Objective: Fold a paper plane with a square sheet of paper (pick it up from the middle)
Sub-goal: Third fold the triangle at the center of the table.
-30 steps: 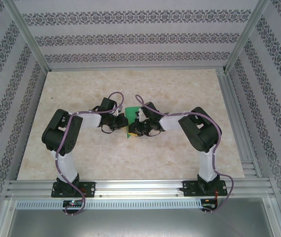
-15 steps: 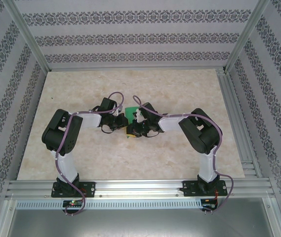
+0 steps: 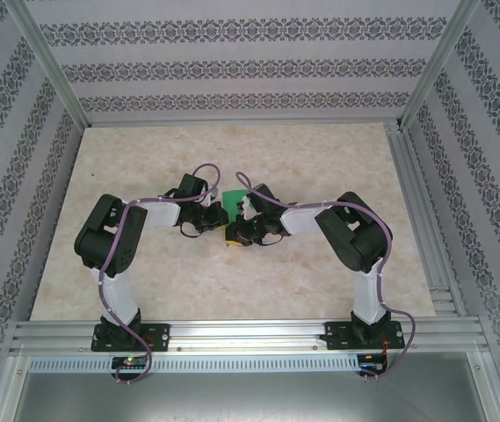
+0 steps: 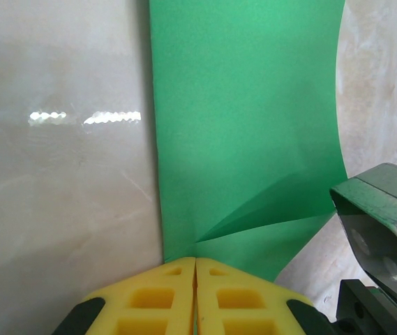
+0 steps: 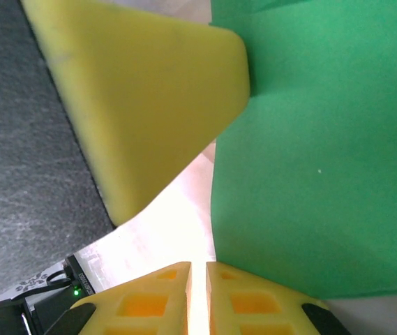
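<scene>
Two arms, one green sheet, mid-table, as seen from my console. At left, the left arm (image 3: 109,242) reaches inward. The left gripper (image 4: 195,276) has its two yellow fingers (image 4: 156,300) pressed flat together, clenched on the near edge of the square sheet of paper (image 4: 247,125). The sheet spreads away from the pinch over the marble-look table (image 4: 58,174). One slanting fold (image 4: 254,216) shows just above the fingertips. The single sheet sits between the two grippers, its right edge curving toward the right gripper (image 5: 198,283). That claw's two fingers are drawn almost together, with one thin slit between them. The paper lies against its right-hand finger, and I cannot tell whether it is gripped. The right arm (image 3: 355,237) bends in from the right.
</scene>
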You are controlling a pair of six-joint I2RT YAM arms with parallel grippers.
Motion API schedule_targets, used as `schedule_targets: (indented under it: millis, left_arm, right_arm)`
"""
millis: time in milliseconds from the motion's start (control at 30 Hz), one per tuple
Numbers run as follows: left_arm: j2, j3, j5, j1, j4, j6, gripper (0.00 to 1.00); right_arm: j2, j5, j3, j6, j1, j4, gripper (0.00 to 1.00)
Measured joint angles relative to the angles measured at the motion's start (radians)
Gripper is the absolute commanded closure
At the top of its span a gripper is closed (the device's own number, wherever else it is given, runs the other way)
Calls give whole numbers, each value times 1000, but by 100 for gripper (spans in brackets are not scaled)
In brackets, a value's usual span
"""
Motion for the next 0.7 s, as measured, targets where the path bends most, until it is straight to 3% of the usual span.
schedule_targets:
  millis: [300,700]
  left_arm:
    - [0,0,0,0,0,0,90]
    - [0,0,0,0,0,0,90]
  right_arm:
    - [14,9,45,-20,10,-69,85]
    - [17,125,124,-130,48,-236,83]
